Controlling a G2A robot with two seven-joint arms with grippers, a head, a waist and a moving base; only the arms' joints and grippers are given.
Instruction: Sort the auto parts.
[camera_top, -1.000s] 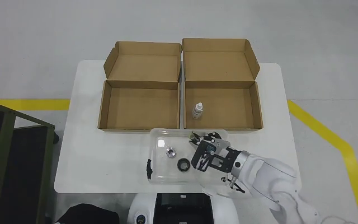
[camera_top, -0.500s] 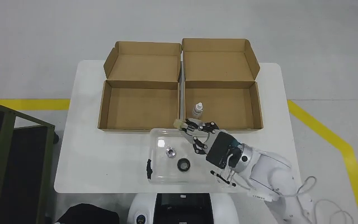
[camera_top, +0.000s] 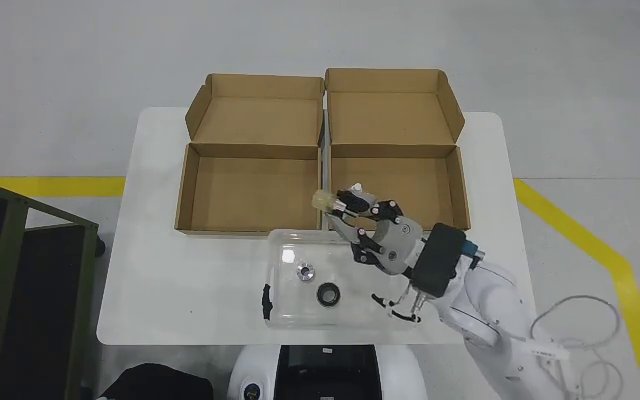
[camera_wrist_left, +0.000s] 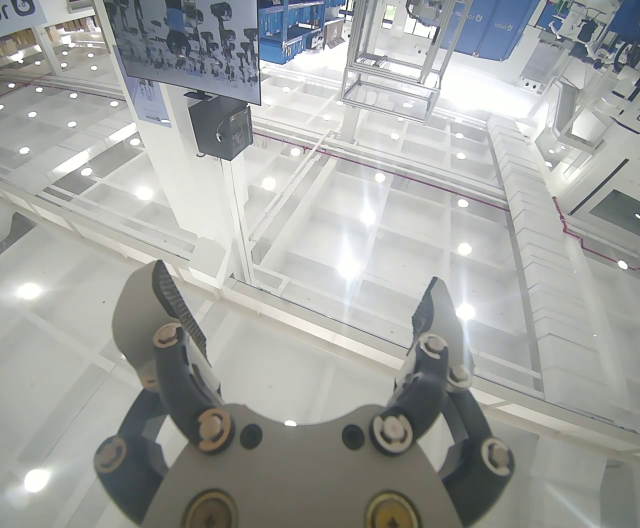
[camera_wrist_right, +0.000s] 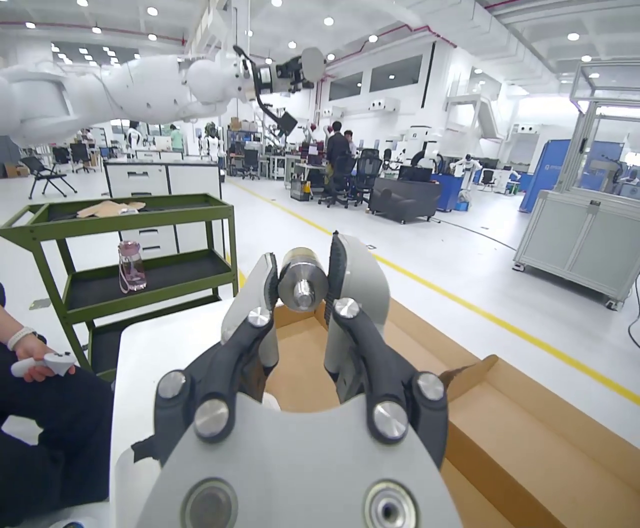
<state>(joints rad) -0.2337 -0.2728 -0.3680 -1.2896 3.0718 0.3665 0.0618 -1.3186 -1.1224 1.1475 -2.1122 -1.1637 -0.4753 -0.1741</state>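
Top view: the right gripper (camera_top: 340, 203) holds a metal cylinder (camera_top: 324, 199) by the front of a cardboard box (camera_top: 400, 190), beyond the tray (camera_top: 275, 242) (a ring (camera_top: 327, 295) lies inside).
Left wrist view: the left gripper (camera_wrist_left: 300, 310) gapes, holding nothing.
Right wrist view: 2 fingers (camera_wrist_right: 337, 270) pinch the cylinder.

Right gripper (camera_top: 341, 201) with metal cylinder (camera_wrist_right: 302, 286), out of the clear tray (camera_top: 288, 301), now over the right box (camera_top: 412, 190) near corner

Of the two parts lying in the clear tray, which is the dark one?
The black ring, lying nearer the robot. The other part, a little farther from the robot, is silvery metal.
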